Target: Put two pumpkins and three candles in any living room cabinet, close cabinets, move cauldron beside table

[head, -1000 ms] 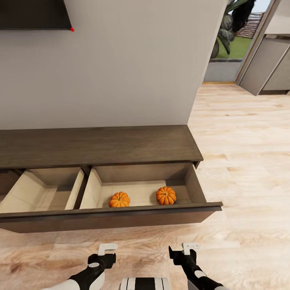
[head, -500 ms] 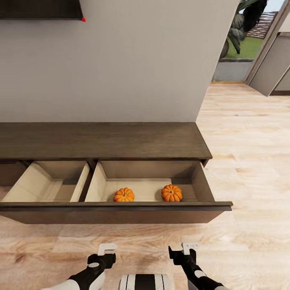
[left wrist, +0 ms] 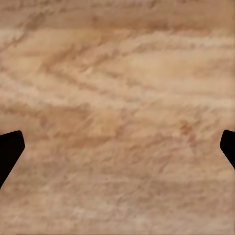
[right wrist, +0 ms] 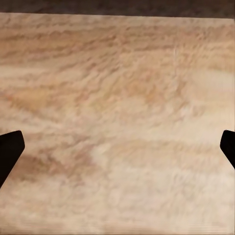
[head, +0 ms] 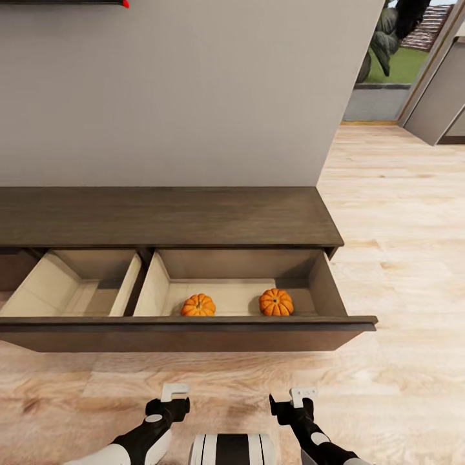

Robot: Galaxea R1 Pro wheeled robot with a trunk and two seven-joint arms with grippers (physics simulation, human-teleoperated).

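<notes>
The long dark-brown cabinet [head: 161,216] stands against the grey wall with its wide drawer [head: 194,336] pulled out toward me. Two orange pumpkins sit in the drawer's right pale-wood compartment, one [head: 198,305] left of the other [head: 276,302]. The left compartment [head: 71,290] holds nothing. My left gripper [head: 171,400] and right gripper [head: 297,403] hang low in front of the drawer, above the wood floor. In the wrist views, the left gripper [left wrist: 117,147] and right gripper [right wrist: 117,147] are both open, with bare floor between the fingertips.
Light wood floor [head: 400,258] stretches to the right of the cabinet. A glass door with plants [head: 391,45] and a grey unit [head: 442,97] lie at the far right. A dark TV edge [head: 64,2] hangs on the wall. The pulled-out drawer front juts into the floor space ahead.
The whole head view has shifted, so the camera moved. The cabinet, drawer and pumpkins stay as they were. Both grippers keep their pose.
</notes>
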